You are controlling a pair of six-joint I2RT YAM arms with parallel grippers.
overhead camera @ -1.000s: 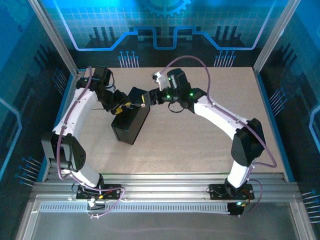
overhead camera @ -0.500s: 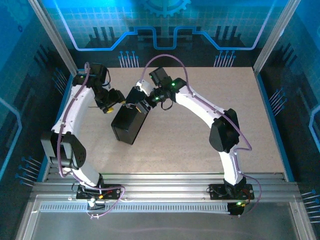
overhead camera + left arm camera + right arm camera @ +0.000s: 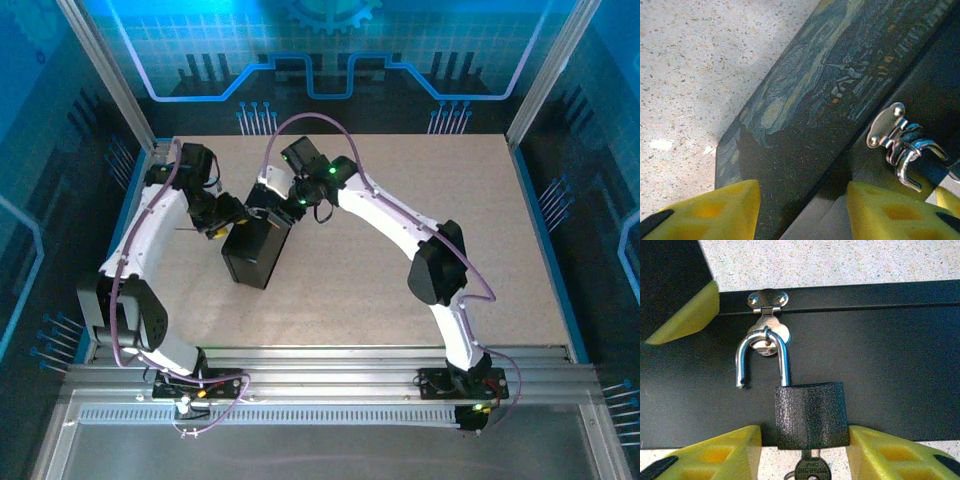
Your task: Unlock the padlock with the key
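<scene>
Cataloguing, largest first: table (image 3: 398, 294), speckled, carrying one item; box (image 3: 252, 255), black with a swirl-painted lid, lying at about 9 o'clock of the table's middle, long axis running 1 to 7 o'clock, unmoved over the past second; right gripper (image 3: 804, 440), whose arm has in that second folded its elbow in from the 3 o'clock side and swung the wrist toward 10 o'clock, so that it now faces the box's far end; its yellow fingers are spread wide to either side of the padlock, a gap showing at the 9 o'clock finger, nothing clamped; left gripper (image 3: 802, 200), drawn back toward 9 o'clock off the lid, fingers parted with the box's edge lying between them, whether they press on it cannot be told; padlock (image 3: 811, 412), dark textured body hanging at 6 o'clock below the hasp (image 3: 768, 300) on the box's front wall; shackle (image 3: 762, 347), one leg seated in the body, the other hanging free at 9 o'clock, clear of the body; key (image 3: 812, 471), seated in the body's underside at 6 o'clock. Reading: the free leg suggests the lock has sprung, so the unlocking looks done; the shackle is still threaded through the hasp loop; the earlier top views are too small to show when it opened.
</scene>
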